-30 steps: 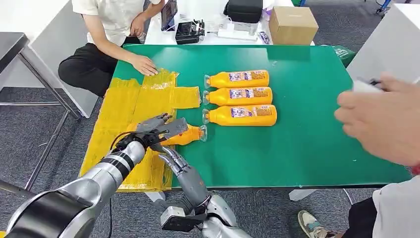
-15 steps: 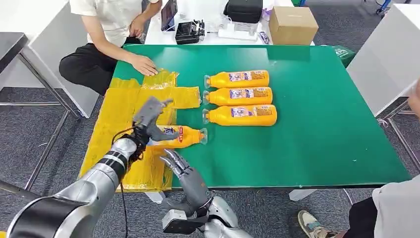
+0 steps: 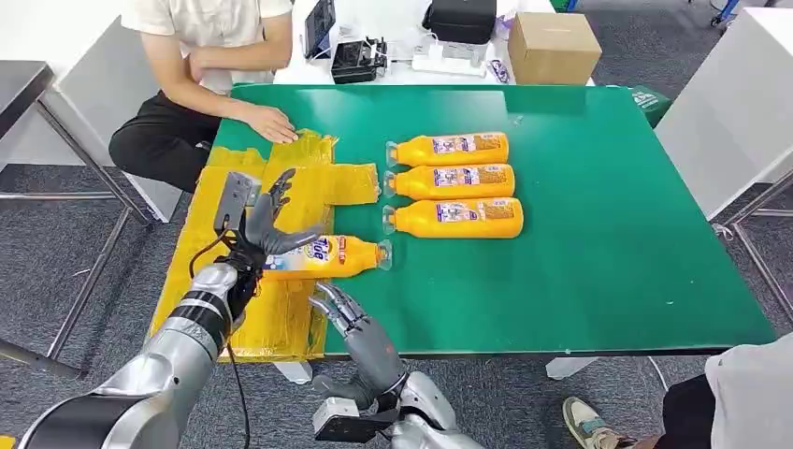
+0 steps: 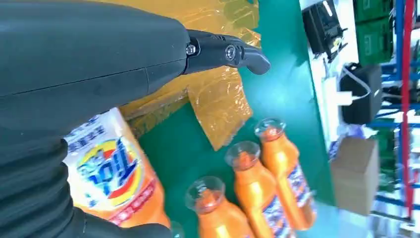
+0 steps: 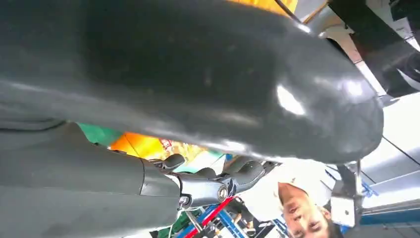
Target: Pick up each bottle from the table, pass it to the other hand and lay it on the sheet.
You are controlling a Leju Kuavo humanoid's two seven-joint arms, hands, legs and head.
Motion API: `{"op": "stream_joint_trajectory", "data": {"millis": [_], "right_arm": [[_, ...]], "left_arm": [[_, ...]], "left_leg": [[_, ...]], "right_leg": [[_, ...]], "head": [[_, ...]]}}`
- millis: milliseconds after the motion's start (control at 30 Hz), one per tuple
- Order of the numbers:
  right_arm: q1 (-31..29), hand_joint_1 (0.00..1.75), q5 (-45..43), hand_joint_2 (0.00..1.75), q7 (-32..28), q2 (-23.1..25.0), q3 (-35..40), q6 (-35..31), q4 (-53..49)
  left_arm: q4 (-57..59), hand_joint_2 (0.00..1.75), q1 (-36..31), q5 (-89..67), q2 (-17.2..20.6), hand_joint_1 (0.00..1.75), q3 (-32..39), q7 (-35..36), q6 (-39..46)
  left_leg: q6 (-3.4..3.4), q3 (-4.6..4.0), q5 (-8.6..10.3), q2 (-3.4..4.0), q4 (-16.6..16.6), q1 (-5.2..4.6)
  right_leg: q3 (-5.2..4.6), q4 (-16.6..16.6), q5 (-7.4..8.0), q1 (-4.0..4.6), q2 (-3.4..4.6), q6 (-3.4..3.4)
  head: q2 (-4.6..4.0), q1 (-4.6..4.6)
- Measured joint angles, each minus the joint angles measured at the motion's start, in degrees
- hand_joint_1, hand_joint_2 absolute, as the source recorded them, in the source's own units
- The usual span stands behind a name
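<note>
An orange bottle (image 3: pixel 323 256) lies on its side with its base on the yellow sheet (image 3: pixel 224 201) and its capped neck over the green table (image 3: pixel 580 243). My left hand (image 3: pixel 262 229) hovers at the bottle's base end with fingers spread and raised, holding nothing. In the left wrist view the bottle's label (image 4: pixel 109 173) sits just under the hand, whose fingers (image 4: pixel 233 52) stretch away over the sheet (image 4: pixel 218 99). My right hand (image 3: pixel 351 323) is at the table's front edge, fingers extended and empty. Three more orange bottles (image 3: pixel 454 182) lie side by side mid-table.
A seated person at the far left rests a hand (image 3: pixel 273 123) on the sheet's far corner. Another person's clothing (image 3: pixel 748 393) shows at the lower right. A cardboard box (image 3: pixel 552 45) and electronics (image 3: pixel 360 58) stand on the white table behind.
My left hand rose higher above the bottle, still open; the bottle still lies on the sheet. The person's hand at the right edge has left the picture.
</note>
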Motion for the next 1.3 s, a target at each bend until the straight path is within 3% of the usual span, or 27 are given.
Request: {"op": "stream_joint_trajectory", "data": {"millis": [233,267,400,533,633,900,1300], "right_arm": [[0.33,0.00,0.87,0.00,-0.02,-0.85,0.61,-1.05,-1.57],[0.66,0.00,2.04,1.75,-0.02,-1.11,0.61,-1.12,-2.33],[3.01,0.00,17.92,1.75,3.35,-3.28,-4.49,-1.31,-5.53],[4.36,0.00,29.14,1.75,14.54,-10.76,-14.56,-1.07,-10.42],[4.75,0.00,34.08,1.75,17.96,-16.84,-22.55,1.58,-13.11],[2.60,0.00,38.71,1.75,18.97,-26.69,-35.56,9.98,-13.25],[-3.23,0.00,39.95,1.75,18.44,-29.27,-37.90,10.88,-6.19]], "left_arm": [[-7.42,1.75,4.12,10.49,-0.31,0.00,-0.63,0.63,0.75],[-9.52,1.75,5.21,11.89,-0.26,0.00,-1.34,0.63,1.26],[-21.68,1.75,13.11,16.12,0.18,0.00,-4.99,1.31,7.26],[-36.44,1.75,23.51,13.68,1.62,0.00,-9.29,-0.13,13.78],[-45.50,1.75,29.77,8.97,2.12,0.00,-11.00,-2.26,18.48],[-60.11,1.75,38.73,5.17,2.60,0.00,-13.77,-4.50,22.80],[-62.89,1.75,40.56,4.45,2.60,0.00,-14.95,-5.44,24.83]], "left_leg": [[-0.01,-0.01,-0.01,0.01,0.00,0.00],[-0.01,-0.01,-0.02,0.01,0.00,0.00],[-0.02,-0.03,-0.07,0.00,0.00,-0.01],[0.01,-0.12,-0.07,-0.19,0.00,-0.12],[0.14,-0.15,-0.08,-0.30,0.01,-0.34],[0.32,-0.17,-0.06,-0.31,0.01,-0.45],[0.37,-0.20,-0.01,-0.33,0.01,-0.44]], "right_leg": [[-0.02,0.00,0.00,0.00,0.00,0.00],[-0.02,0.00,0.00,0.00,0.00,0.00],[-0.02,-0.02,-0.02,-0.01,0.00,0.01],[-0.05,-0.06,-0.08,-0.14,-0.12,0.08],[-0.03,-0.08,-0.04,-0.34,-0.12,0.33],[-0.05,-0.08,0.00,-0.45,-0.14,0.44],[-0.05,-0.07,0.00,-0.44,-0.15,0.44]], "head": [[0.00,-0.02],[0.00,-0.02],[0.00,-0.02],[0.00,0.00],[0.00,0.02],[0.00,-0.04],[0.00,-0.04]]}}
